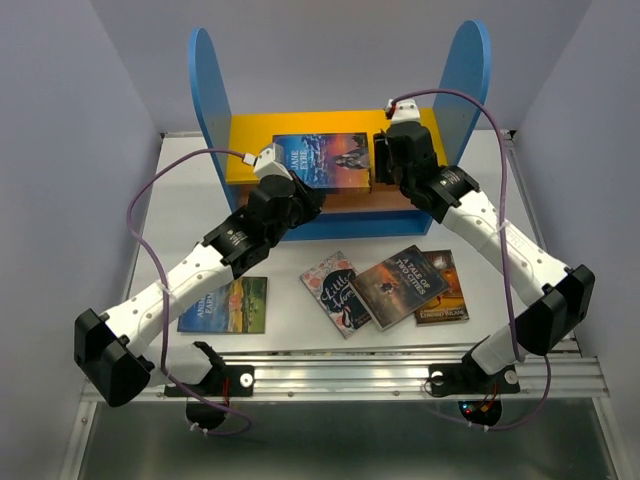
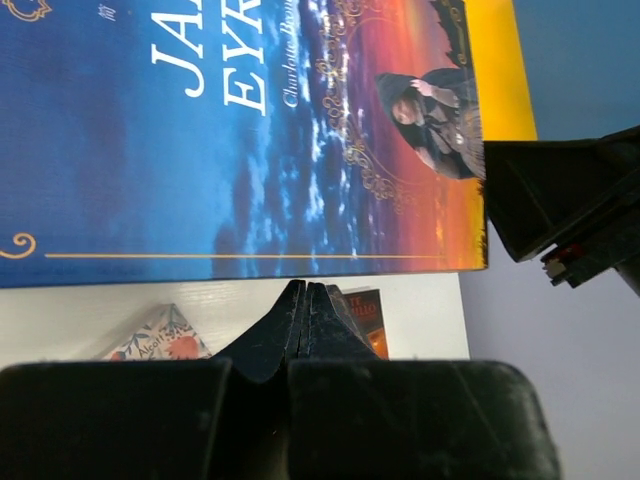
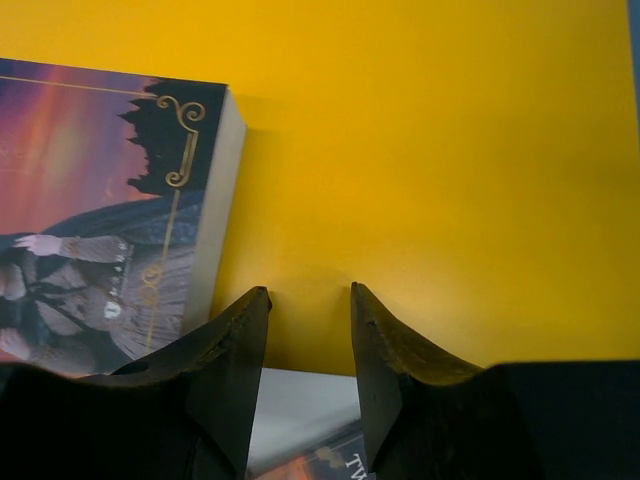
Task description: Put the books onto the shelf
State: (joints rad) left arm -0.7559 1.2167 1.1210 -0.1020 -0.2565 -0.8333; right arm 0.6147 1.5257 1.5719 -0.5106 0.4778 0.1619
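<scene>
Nearest on the white desk lie four thin paperbacks: Animal Farm, floral Little Women, dark A Tale of Two Cities, and an orange-brown book tucked partly beneath it. Beyond, the left claw is pinched shut and empty at the near edge of the blue Jane Eyre paperback, which lies flat on the yellow top board of the blue-sided wooden shelf. The right claw gapes partway, holding nothing, just beside that book's right edge.

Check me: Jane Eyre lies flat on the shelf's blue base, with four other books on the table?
Not quite: Jane Eyre lies flat on the shelf's yellow top board, not the blue base, as the top external view shows. Four other books do lie on the table.
</scene>
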